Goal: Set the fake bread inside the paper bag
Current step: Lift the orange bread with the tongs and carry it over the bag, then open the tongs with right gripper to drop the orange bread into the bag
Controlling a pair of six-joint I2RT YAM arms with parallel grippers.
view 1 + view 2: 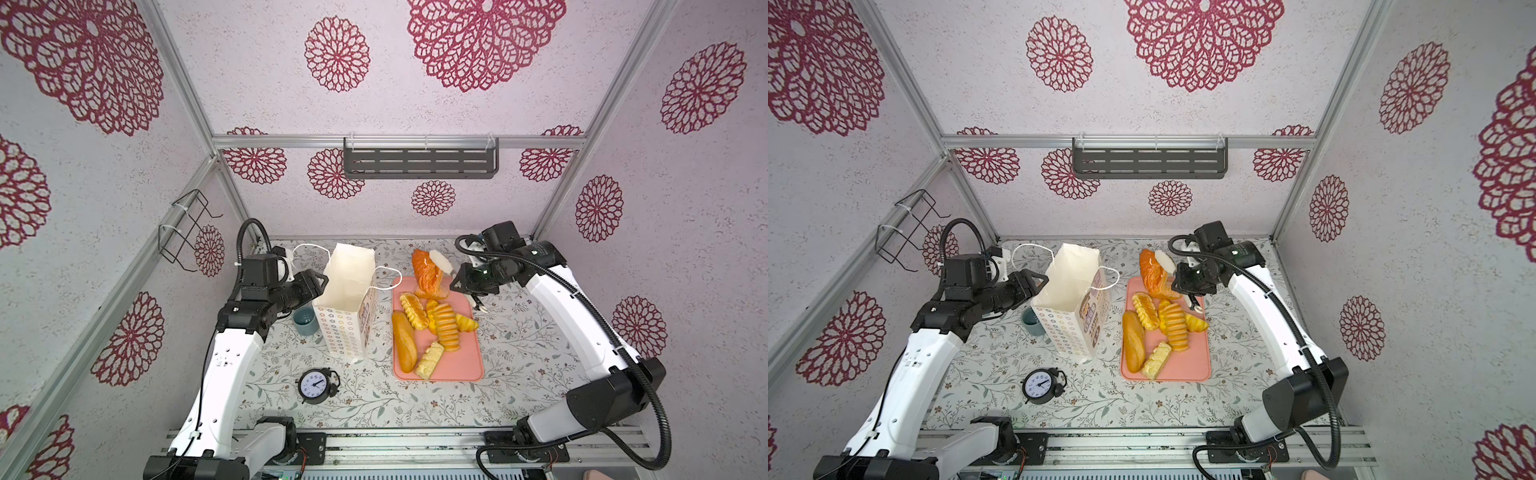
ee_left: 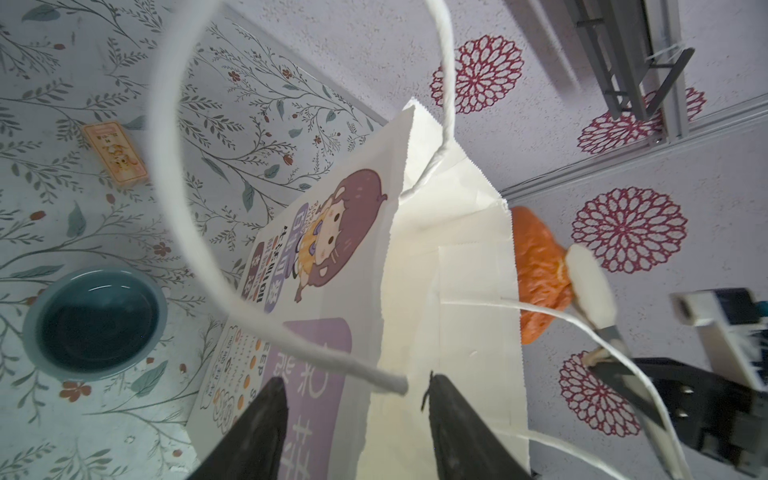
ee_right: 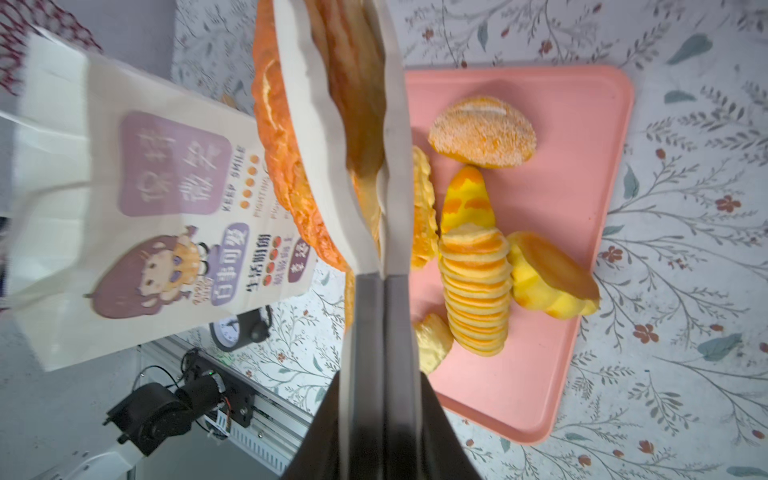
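Orange flaky pastry hangs clamped in the right gripper above the far end of the pink tray; the left gripper straddles the paper bag's rim, jaws apart. Mid-transfer, I judge: next, carry it over the opening and release.

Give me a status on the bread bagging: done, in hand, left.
Done: nothing yet; the paper bag stands open and looks empty in both top views. In hand: the right tool is shut on the orange-brown loaf, held above the far end of the pink tray; the left tool, open, straddles the bag's rim. Left: that loaf and the other loaves lying on the tray.
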